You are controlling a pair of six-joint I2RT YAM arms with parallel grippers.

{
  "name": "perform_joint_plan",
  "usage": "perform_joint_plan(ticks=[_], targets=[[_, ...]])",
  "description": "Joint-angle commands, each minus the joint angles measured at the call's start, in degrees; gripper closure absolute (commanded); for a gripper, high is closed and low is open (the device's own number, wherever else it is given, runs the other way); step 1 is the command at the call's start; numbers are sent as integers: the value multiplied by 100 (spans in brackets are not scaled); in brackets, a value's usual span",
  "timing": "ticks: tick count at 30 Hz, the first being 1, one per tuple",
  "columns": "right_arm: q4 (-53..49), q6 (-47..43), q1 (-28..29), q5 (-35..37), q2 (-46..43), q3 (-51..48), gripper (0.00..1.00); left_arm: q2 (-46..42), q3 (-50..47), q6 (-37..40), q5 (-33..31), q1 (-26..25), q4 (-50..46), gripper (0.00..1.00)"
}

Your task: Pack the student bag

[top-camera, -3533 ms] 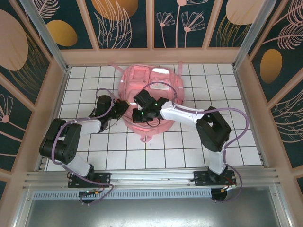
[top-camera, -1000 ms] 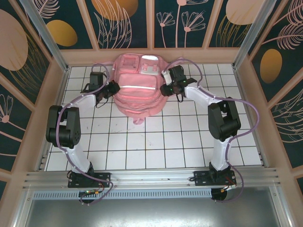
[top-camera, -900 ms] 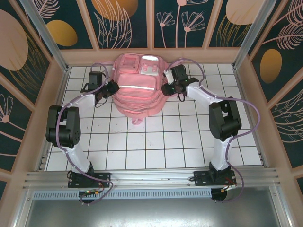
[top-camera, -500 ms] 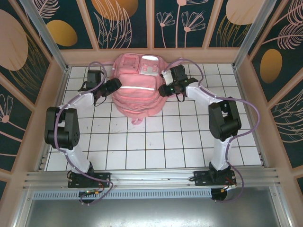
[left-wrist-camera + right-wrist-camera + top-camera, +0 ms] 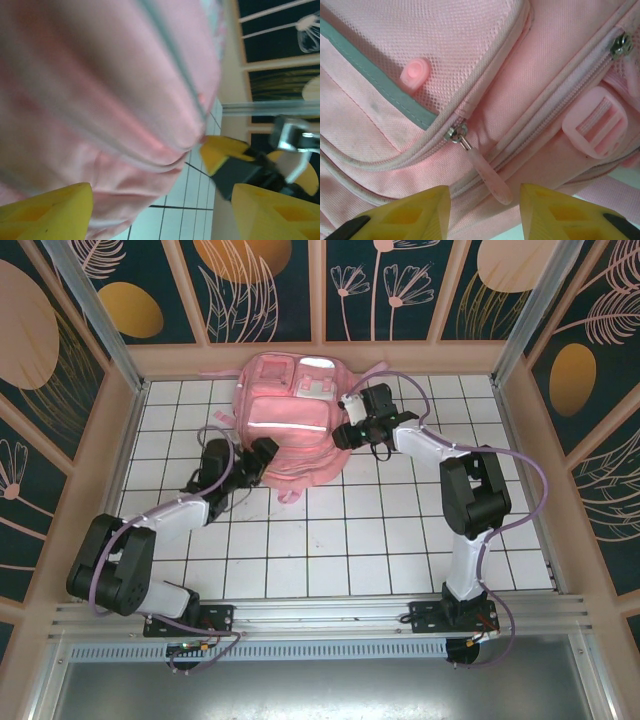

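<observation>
The student bag (image 5: 290,415), pink with a silver stripe (image 5: 286,425), lies front side up at the back of the white tiled floor. My left gripper (image 5: 265,452) sits at the bag's lower left corner, open; in the left wrist view its yellow fingers (image 5: 45,210) stand wide apart with blurred pink fabric (image 5: 100,75) just above them. My right gripper (image 5: 343,433) is against the bag's right side. In the right wrist view it (image 5: 485,212) is open, and a pink zipper pull (image 5: 487,175) hangs into the gap, touching neither finger.
A pink plastic buckle (image 5: 595,122) sits right of the zipper. Wooden frame walls (image 5: 320,358) close in the floor at the back and on both sides. White tiles (image 5: 330,540) stretch from the bag to the arm bases. A yellow tip of the right gripper (image 5: 220,152) shows past the bag.
My left gripper has opened and swung from the bag's upper left side down to its lower left corner. The right gripper has moved from the middle of the bag to its right side.
</observation>
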Motion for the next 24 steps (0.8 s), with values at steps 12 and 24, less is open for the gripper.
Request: perform_joint_plan(ticks=[12,24], targets=[[304,19,-192,-499,437,328,92,368,-126,-1189,-1199,-304,308,21],[214,-249,27,450,48,141,100,1279,-131,-1109,-1089,-297,725,100]])
